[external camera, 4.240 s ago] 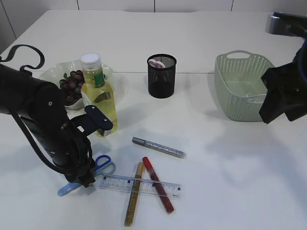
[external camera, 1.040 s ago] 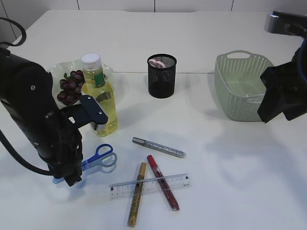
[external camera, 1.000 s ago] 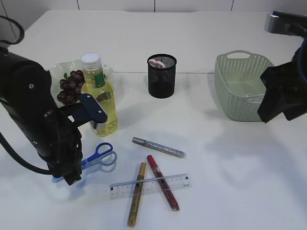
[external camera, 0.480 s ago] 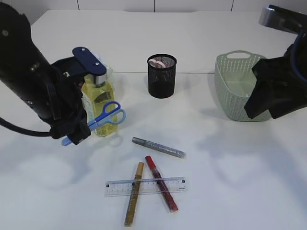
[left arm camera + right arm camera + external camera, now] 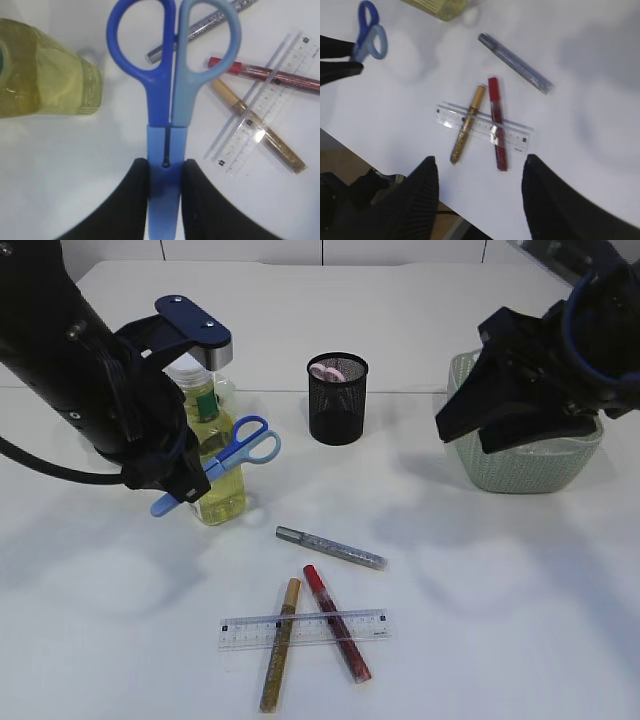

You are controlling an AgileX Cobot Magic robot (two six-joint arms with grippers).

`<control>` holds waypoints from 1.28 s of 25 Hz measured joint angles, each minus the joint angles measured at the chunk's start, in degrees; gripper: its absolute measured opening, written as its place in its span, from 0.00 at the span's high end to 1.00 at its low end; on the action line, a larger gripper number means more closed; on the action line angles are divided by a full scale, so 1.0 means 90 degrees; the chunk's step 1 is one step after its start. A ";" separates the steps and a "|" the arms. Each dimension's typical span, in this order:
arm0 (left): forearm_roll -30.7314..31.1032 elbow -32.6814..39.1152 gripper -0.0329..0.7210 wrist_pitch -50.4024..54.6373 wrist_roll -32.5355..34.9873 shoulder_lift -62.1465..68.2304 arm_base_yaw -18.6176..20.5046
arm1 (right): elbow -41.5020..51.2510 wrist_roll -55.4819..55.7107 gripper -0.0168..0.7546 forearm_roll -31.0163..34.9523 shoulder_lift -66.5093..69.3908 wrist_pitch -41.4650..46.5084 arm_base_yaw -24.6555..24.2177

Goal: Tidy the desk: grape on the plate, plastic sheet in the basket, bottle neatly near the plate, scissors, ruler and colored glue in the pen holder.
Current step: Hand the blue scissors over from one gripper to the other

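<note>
The left gripper [image 5: 165, 185] clamps the scissors [image 5: 170, 95] by their sheathed blades, lifted off the bench. The pen holder [image 5: 337, 398] stands ahead; tip blades downward over its mouth before releasing.

A white table [image 5: 480, 640] fills nearly the whole exterior view, lit evenly, with soft grey shadows on its top. At twelve o'clock, white panels [image 5: 320, 250] with thin vertical seams stand behind it. At seven o'clock in the right wrist view, brown floor [image 5: 350, 160] shows past the table's edge.
</note>
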 joint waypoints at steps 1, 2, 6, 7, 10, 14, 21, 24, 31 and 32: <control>-0.0010 0.0000 0.78 0.0000 -0.0006 0.0000 -0.0027 | 0.0000 -0.0141 0.42 0.0224 0.0057 -0.0083 0.0000; -0.0026 0.0000 0.78 0.0000 -0.0006 0.0000 -0.0056 | 0.0000 -0.0320 0.43 0.0416 0.0121 -0.0147 0.0000; -0.0066 0.0000 0.78 -0.0072 -0.0006 0.0000 -0.0298 | 0.0000 -0.1012 0.43 0.1278 0.0435 -0.0262 0.0000; -0.0083 0.0000 0.78 -0.0118 -0.0006 0.0000 -0.0352 | 0.0000 -0.1147 0.43 0.1460 0.0508 -0.0274 0.0000; -0.0146 0.0000 0.78 -0.0189 -0.0006 0.0000 -0.0445 | 0.0000 -0.1511 0.43 0.1878 0.0738 -0.0299 0.0000; -0.0248 0.0000 0.78 -0.0236 -0.0006 0.0000 -0.0454 | 0.0000 -0.2046 0.42 0.2375 0.0946 -0.0309 0.0000; -0.0391 0.0000 0.78 -0.0271 -0.0006 0.0000 -0.0454 | 0.0000 -0.2888 0.42 0.3231 0.1235 -0.0360 0.0244; -0.0396 0.0000 0.78 -0.0271 -0.0006 0.0000 -0.0474 | 0.0000 -0.3066 0.42 0.3308 0.1246 -0.0760 0.0585; -0.0411 -0.0011 0.78 -0.0271 -0.0006 0.0000 -0.0484 | 0.0000 -0.3233 0.42 0.3510 0.1414 -0.1292 0.0955; -0.0411 -0.0010 0.78 -0.0271 -0.0006 0.0000 -0.0484 | 0.0000 -0.3260 0.42 0.3538 0.1482 -0.1292 0.0955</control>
